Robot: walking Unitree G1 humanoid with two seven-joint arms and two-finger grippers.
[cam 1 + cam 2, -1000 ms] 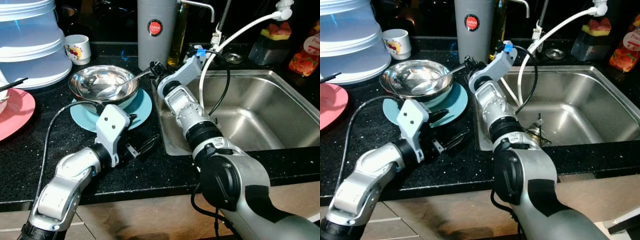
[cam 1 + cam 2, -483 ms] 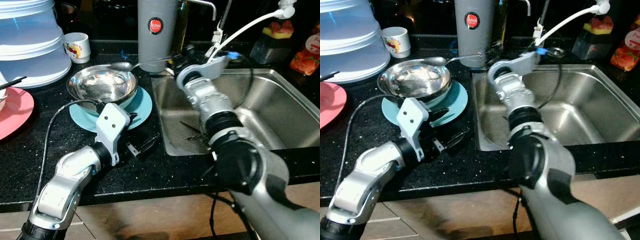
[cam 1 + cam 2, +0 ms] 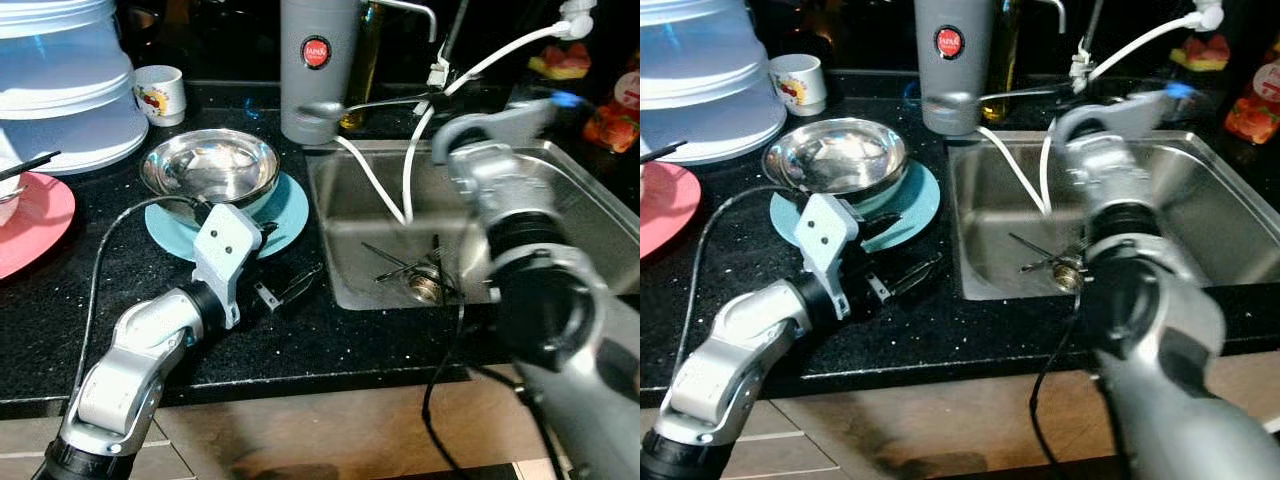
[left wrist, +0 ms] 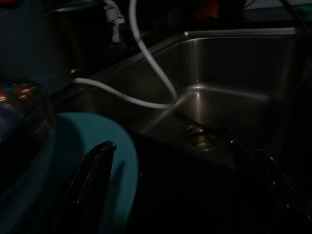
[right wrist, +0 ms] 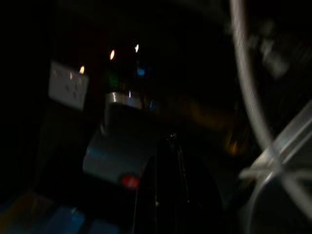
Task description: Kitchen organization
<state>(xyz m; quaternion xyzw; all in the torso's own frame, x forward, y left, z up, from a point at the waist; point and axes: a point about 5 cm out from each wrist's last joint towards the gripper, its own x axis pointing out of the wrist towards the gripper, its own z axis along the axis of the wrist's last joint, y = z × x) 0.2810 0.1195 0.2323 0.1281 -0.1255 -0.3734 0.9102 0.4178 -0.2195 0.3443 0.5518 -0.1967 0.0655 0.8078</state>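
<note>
- The black speckled stone counter (image 3: 300, 340) ends at a near edge just beneath the silver left arm; to the right, the counter drops at a straight rim into the stainless steel sink (image 3: 370, 270).
- The sink's floor lies mostly open; a few thin metal utensils (image 3: 395, 265) rest by the drain (image 3: 424, 288), and a white hose (image 3: 400, 190) loops down into the basin.
- The right gripper (image 3: 435, 100), blurred, is raised above the sink's far rim and pinches the handle of a long metal spoon (image 3: 345, 106); the spoon's bowl points left, in front of the tall grey cylindrical flask (image 3: 315, 65).
- The left gripper (image 3: 290, 290) rests low over the counter between the round teal plate (image 3: 290, 215) and the sink, its black fingers (image 4: 92, 180) spread apart.
- A shiny round steel bowl (image 3: 210, 165) sits on the teal plate, left of the sink and far of the left gripper.
- Farther left stand a pink plate (image 3: 40, 220), a translucent domed cover (image 3: 60, 80) and a small white printed cup (image 3: 165, 95).
</note>
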